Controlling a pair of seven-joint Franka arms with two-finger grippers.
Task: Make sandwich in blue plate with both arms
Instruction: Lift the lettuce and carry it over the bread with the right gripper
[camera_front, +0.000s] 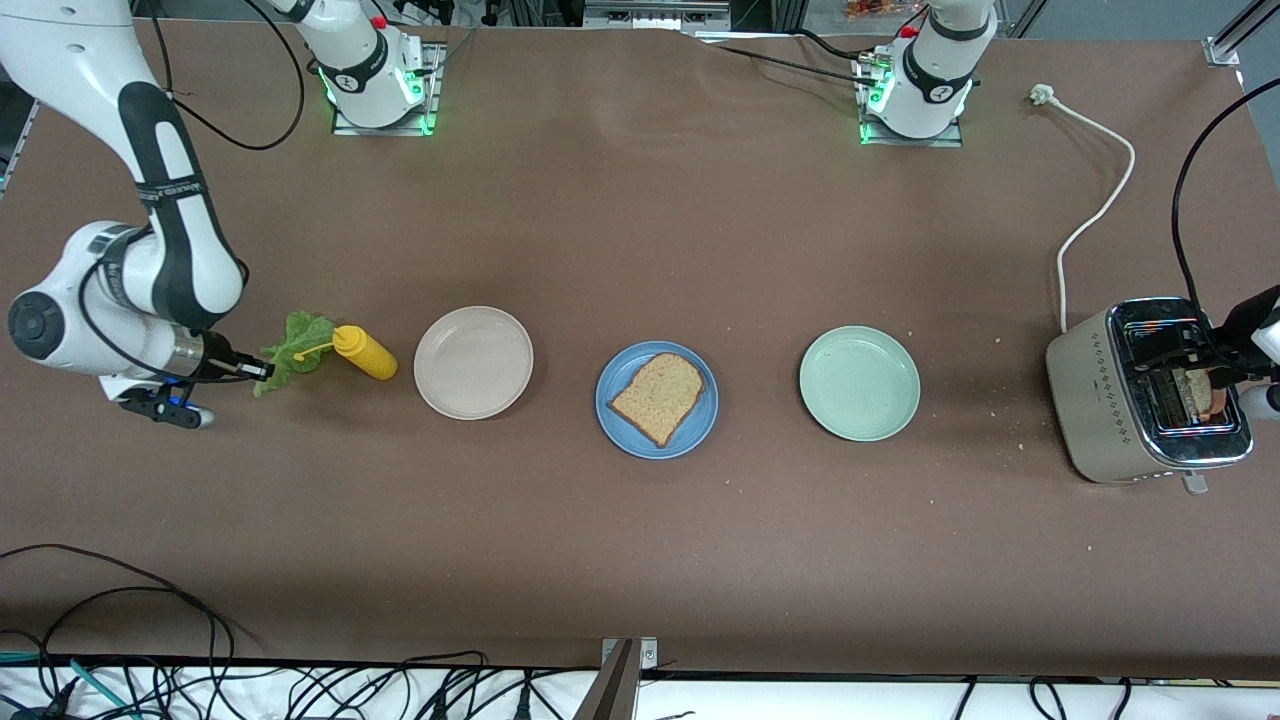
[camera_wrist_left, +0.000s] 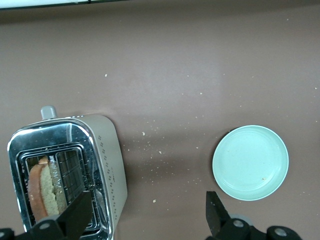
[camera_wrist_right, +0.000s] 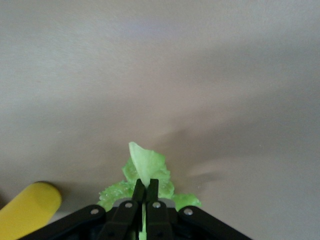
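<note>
Front view: left tool (camera_wrist_left: 145, 215) spread, tips in view | right tool (camera_wrist_right: 145, 190) pinching lettuce (camera_wrist_right: 145, 167), part hidden

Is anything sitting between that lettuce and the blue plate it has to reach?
Yes: the yellow bottle lies right beside the lettuce, and the beige plate sits between it and the blue plate. The right gripper could lift over both.

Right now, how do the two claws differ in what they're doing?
The right claw is shut on the lettuce leaf, low at the table beside the yellow bottle; the left claw is open and holds nothing. The right claw is at the right arm's end of the table, the left claw over the toaster. Both are black and two-fingered.
</note>
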